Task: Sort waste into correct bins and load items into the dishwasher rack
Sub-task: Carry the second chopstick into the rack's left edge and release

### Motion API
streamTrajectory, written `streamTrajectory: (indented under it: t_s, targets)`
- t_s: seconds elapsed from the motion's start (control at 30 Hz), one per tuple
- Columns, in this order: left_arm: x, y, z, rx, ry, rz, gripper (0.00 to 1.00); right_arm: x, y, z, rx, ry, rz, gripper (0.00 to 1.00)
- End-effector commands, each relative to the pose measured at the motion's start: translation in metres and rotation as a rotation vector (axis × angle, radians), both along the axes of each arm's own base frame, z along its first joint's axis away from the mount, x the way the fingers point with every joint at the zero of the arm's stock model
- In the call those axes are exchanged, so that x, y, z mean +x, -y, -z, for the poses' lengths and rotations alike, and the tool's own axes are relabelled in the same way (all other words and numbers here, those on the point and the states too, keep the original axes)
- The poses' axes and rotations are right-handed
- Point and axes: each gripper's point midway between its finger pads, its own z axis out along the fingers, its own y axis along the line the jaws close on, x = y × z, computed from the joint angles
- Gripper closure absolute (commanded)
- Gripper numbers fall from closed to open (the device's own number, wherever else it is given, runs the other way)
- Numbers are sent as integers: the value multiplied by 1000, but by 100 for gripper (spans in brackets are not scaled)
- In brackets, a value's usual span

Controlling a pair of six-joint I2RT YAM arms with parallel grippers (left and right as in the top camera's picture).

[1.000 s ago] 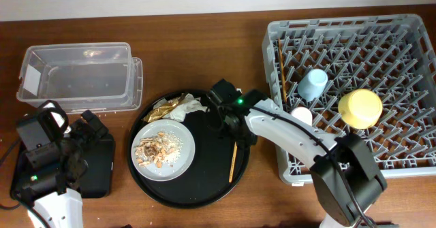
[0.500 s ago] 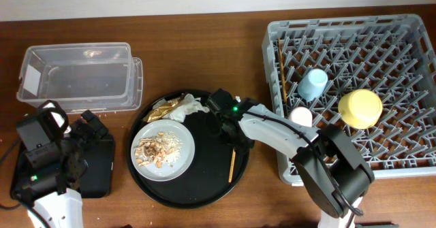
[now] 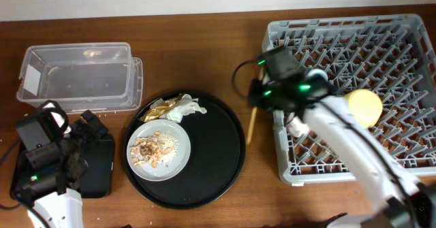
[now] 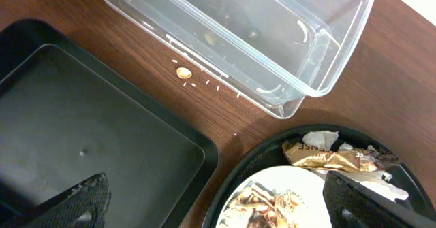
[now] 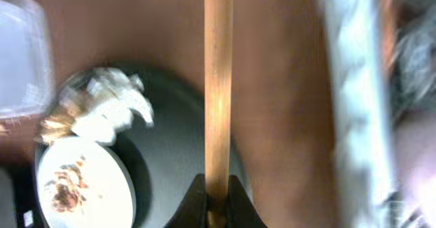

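The overhead camera looks straight down on the whole table [image 3: 204,51], clear tub [image 3: 75,78] to dishwasher rack [image 3: 327,22]. The left wrist camera hangs close, facing down. The right wrist view, blurred, seems to look down along a chopstick [image 5: 218,85]. All three share the grey plate [image 3: 163,170] and wrappers [image 3: 178,108].

Brown wooden bench [image 3: 204,44], rack [image 3: 272,30] just right of the right pincer [image 3: 257,99], round tray [image 3: 218,146] near its left, tub [image 3: 27,58] far left, black tray [image 3: 102,167] under the left pincer [image 4: 221,199], crumb [image 4: 182,72] ahead of it.

Plate [image 3: 179,154] on round tray [image 3: 216,153]; tub [image 3: 76,78] behind-left, rack [image 3: 340,22] to its right
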Motion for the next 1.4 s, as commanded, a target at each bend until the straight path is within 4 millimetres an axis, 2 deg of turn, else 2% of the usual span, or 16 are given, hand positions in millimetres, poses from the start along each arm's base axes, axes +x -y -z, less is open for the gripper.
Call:
streamTrajectory:
  t_s: [0.0,0.17,0.27,0.4,0.47,0.5,0.57,0.67,0.77,0.83,0.9,1.0,1.07,1.17,1.23,1.37]
  targets:
    - [2,-3,-7,6,17,-12,1,26,41,-31,-128,192,-134,96]
    - [2,-3,-7,6,17,-12,1,88,87,-31,-234,343,-79,96]
    - [1,-3,-7,6,16,-12,1,113,90,3,-276,329,-109,96]
    - [1,-3,-7,6,16,-12,1,125,90,38,-296,284,-122,96]
    - [1,-3,-7,6,16,-12,1,123,90,39,-296,275,-124,84]
    - [1,-3,-7,6,16,-12,1,122,90,38,-296,272,-124,70]
    - [2,-3,-7,6,17,-12,1,116,90,36,-293,260,-129,49]
    - [1,-3,-7,6,16,-12,1,102,84,22,-254,251,-157,39]
    - [1,-3,-7,6,16,-12,1,72,65,-27,-139,300,-226,0]
    - [1,-3,-7,6,16,-12,1,37,40,-69,10,351,-327,1]
    - [2,-3,-7,6,17,-12,1,-4,22,-92,138,338,-415,1]
    - [2,-3,-7,6,17,-12,1,-17,30,-83,128,265,-392,1]
    - [2,-3,-7,6,17,-12,1,-15,54,-79,129,227,-305,1]
    - [1,-3,-7,6,16,-12,1,0,142,-74,89,202,8,1]
    - [1,-3,-7,6,16,-12,1,-6,198,-68,49,173,171,1]
    - [1,-3,-7,6,16,-12,1,-23,259,-59,52,130,364,2]
